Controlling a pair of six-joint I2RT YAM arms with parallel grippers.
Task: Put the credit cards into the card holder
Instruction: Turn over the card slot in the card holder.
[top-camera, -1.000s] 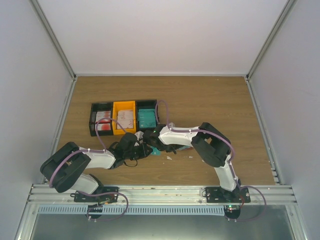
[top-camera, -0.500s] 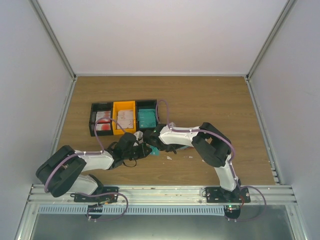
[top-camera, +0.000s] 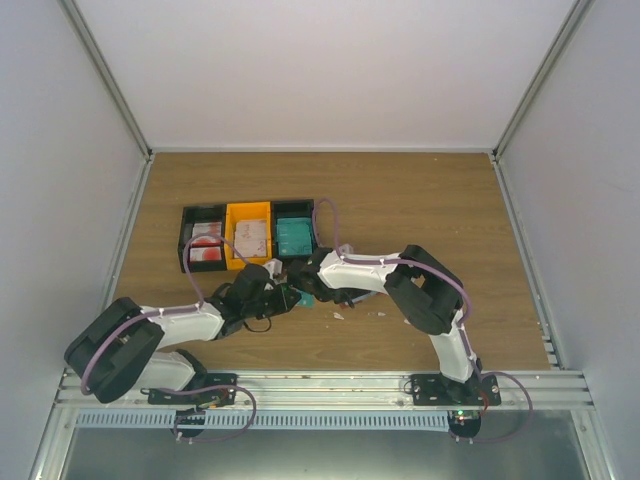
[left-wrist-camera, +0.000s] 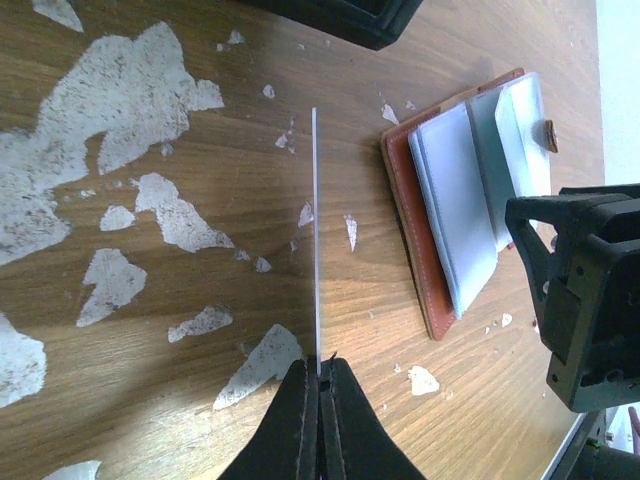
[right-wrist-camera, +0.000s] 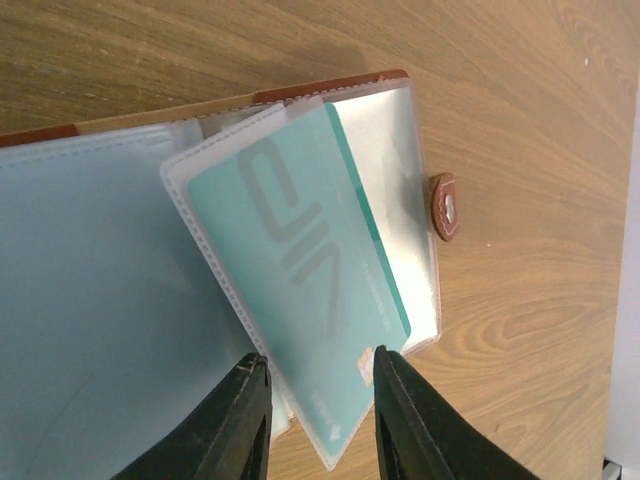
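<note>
The card holder (right-wrist-camera: 330, 92) lies open on the table, reddish-brown with clear pockets. A teal credit card (right-wrist-camera: 300, 270) sits inside one raised pocket. My right gripper (right-wrist-camera: 320, 400) is open, its fingers (right-wrist-camera: 245, 420) on either side of that pocket's lower end. My left gripper (left-wrist-camera: 320, 372) is shut on a thin credit card (left-wrist-camera: 315, 230), seen edge-on and upright, left of the card holder (left-wrist-camera: 410, 200); its colour does not show. In the top view both grippers (top-camera: 284, 297) (top-camera: 306, 288) meet just in front of the bins, hiding the holder.
Joined bins (top-camera: 250, 208) stand just behind the grippers: black with red and white cards (top-camera: 206, 246), orange with a pale card (top-camera: 250, 238), black with teal cards (top-camera: 293, 236). Small white scraps (top-camera: 340, 316) lie on the wood. The table surface has worn white patches (left-wrist-camera: 130, 100).
The left arm's elbow has dropped toward the near left, and its gripper has risen slightly. The right arm has barely moved.
</note>
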